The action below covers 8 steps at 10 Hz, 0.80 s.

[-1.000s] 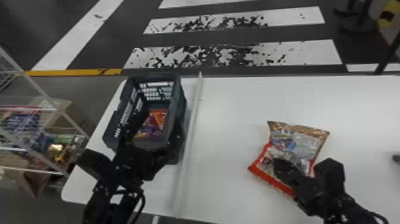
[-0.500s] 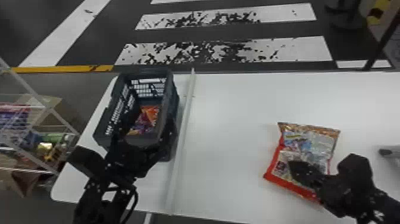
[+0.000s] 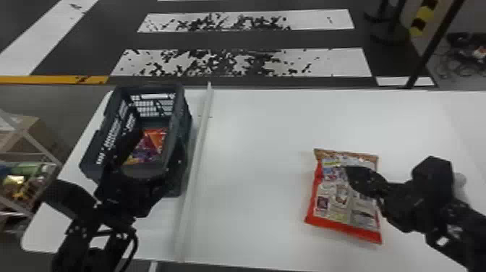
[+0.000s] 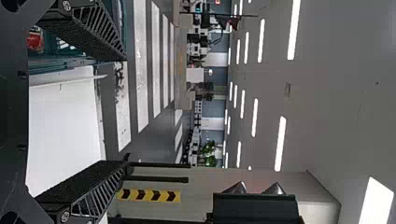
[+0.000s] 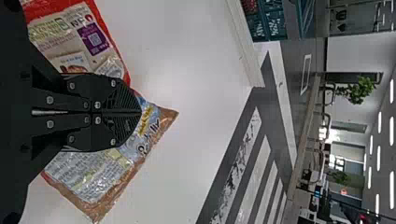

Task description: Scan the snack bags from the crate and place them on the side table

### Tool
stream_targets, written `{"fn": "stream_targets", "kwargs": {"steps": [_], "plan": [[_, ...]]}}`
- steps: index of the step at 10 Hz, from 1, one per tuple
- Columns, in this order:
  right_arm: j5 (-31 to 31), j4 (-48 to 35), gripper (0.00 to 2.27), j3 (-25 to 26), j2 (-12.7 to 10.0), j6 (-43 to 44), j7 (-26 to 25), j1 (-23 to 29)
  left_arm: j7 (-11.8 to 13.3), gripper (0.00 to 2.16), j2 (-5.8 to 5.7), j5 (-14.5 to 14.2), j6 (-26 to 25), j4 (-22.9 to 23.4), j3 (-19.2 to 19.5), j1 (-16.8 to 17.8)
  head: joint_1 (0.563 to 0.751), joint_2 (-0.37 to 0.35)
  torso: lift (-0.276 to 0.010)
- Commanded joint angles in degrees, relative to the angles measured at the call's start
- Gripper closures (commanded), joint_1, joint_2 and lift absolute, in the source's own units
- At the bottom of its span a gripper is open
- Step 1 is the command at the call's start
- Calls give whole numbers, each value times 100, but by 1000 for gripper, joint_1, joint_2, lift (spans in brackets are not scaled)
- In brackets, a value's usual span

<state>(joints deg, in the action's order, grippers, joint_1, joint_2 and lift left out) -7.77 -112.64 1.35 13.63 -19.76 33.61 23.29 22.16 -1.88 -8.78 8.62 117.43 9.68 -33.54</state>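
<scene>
"With the right claw (image 5: 140, 112) closed, fingers together, where's the snack bag (image 3: 332, 200)?"

"Just below it on the white table (image 3: 253, 144), long axis pointing away from us. The left claw (image 4: 126, 109), spread, is farther, by the crate (image 3: 183, 124)."

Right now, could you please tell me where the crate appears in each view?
Head view: the crate is on the left, left of the white strip.
Left wrist view: the crate, partly behind the left gripper.
Right wrist view: the crate, far off, past the strip.
Shared landmark: the white strip.
</scene>
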Motion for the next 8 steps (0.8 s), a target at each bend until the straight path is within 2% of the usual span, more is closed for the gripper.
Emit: {"fn": "stream_targets", "kwargs": {"steps": [1,5,8], "plan": [[38,111,2250,-21,-80,-95,-100,-228,7,90,-23,-36,-32,8,-2,-3,695,66,-95],[-50,1544,2250,-469,-220,98,-276,-1168,42,90,-59,-44,-137,35,-46,32,695,72,-95],[-173,2388,2250,-768,-229,362,-258,-1608,69,90,-76,-44,-260,43,-63,59,695,76,-95]]}}
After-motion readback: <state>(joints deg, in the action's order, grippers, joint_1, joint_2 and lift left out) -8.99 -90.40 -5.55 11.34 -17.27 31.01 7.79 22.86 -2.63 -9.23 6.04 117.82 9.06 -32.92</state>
